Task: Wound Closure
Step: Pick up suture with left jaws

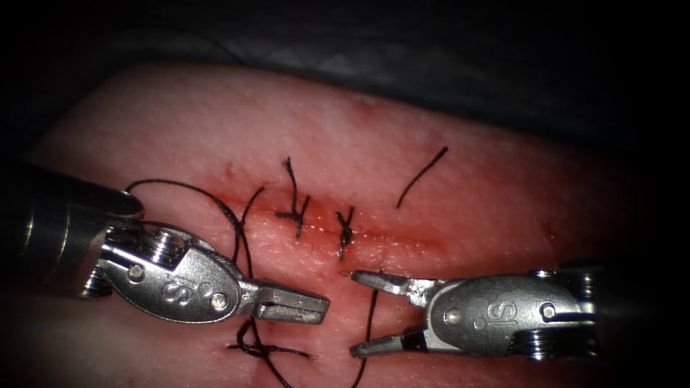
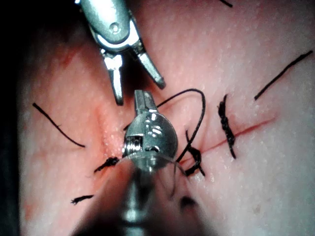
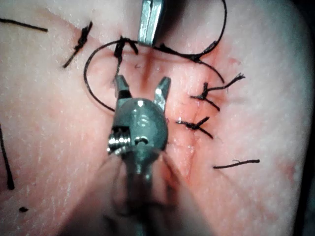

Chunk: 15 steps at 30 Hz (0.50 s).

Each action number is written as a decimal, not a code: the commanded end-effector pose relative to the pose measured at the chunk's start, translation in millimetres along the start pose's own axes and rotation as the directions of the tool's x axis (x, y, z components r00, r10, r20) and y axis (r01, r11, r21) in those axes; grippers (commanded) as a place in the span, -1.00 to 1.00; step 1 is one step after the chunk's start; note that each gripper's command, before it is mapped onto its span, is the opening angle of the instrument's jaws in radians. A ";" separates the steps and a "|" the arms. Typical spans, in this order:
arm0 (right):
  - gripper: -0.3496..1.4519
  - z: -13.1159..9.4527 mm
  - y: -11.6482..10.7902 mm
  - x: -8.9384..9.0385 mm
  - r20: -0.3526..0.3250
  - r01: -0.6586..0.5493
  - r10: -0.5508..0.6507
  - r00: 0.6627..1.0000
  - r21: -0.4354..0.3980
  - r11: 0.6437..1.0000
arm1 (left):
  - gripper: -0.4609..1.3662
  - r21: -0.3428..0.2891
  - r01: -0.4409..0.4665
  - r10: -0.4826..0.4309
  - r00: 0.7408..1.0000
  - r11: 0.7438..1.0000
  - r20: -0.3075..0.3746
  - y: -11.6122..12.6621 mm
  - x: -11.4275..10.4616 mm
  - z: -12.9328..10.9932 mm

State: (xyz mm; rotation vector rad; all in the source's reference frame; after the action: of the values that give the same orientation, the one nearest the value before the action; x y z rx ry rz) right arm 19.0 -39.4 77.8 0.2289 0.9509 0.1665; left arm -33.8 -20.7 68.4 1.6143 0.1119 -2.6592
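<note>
Here the left tool is holding its fingers shut on nothing near the cut; the right tool is holding its fingers apart, gripping nothing.

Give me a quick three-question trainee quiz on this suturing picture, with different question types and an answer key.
1. True or false: the right tool has its jaws open.
2. The left tool, jaws shut, holds what? A) needle B) thread C) nothing
3. Fill in: knotted stitches lie across the ___ in the tissue.

Key: 1 true. 2 C, it seems, as the thread runs behind its jaws. 3 cut.
</note>
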 end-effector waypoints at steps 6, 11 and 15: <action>0.36 0.0 0.0 0.0 0.000 -0.001 0.001 1.000 -0.001 1.000 | -0.88 -0.008 0.000 0.000 1.000 1.000 0.000 0.1 0.1 -0.1; 0.36 0.0 0.1 0.0 0.000 -0.001 0.001 1.000 -0.001 1.000 | -0.88 -0.008 0.047 -0.047 0.999 0.999 -0.002 0.1 0.1 -0.1; 0.37 -0.3 0.2 0.0 0.000 -0.002 0.002 1.000 -0.002 1.000 | -0.88 -0.003 0.081 -0.081 0.997 0.997 -0.001 0.5 0.2 -0.1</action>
State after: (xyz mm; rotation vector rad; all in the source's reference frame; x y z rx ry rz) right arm 18.7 -39.2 77.7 0.2239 0.9491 0.1707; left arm -33.7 -21.1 68.2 1.6448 0.1700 -2.7215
